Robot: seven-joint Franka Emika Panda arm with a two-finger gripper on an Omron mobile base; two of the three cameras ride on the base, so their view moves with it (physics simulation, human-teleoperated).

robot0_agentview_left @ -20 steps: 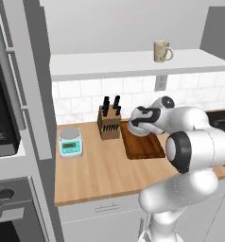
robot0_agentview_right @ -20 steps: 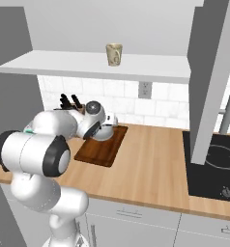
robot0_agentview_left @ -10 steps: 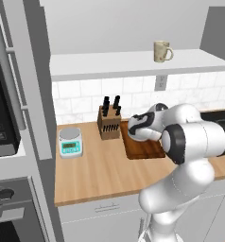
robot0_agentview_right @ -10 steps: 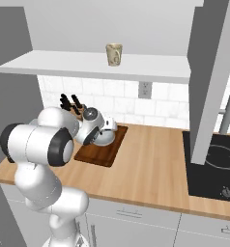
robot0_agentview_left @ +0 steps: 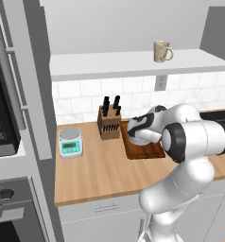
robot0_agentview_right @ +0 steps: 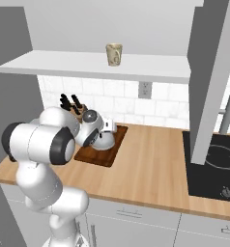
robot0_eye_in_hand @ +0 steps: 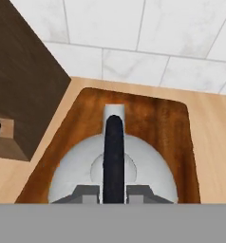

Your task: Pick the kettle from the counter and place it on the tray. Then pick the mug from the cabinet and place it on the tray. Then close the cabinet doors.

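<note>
At the near edge of the hand view, we see the gripper [robot0_eye_in_hand: 113,192] poised over the kettle [robot0_eye_in_hand: 81,166], one finger tip on either side of the black arched handle [robot0_eye_in_hand: 113,156]. The tips lie close against it, but we cannot tell whether they are pressing on it. The kettle sits on the tray [robot0_eye_in_hand: 169,128], its short spout pointing toward the white tiled wall [robot0_eye_in_hand: 134,38]. Beside the tray stands the knife block [robot0_eye_in_hand: 20,95]. From the left base view, we note the tray [robot0_agentview_left: 145,152] on the counter [robot0_agentview_left: 95,175] — the knife block [robot0_agentview_left: 109,124] just beside it, a teal-faced scale [robot0_agentview_left: 70,142] nearer the oven column. Farthest off, the mug [robot0_agentview_left: 162,51] stands upright on the cabinet [robot0_agentview_left: 109,64] shelf — well above the counter.
</note>
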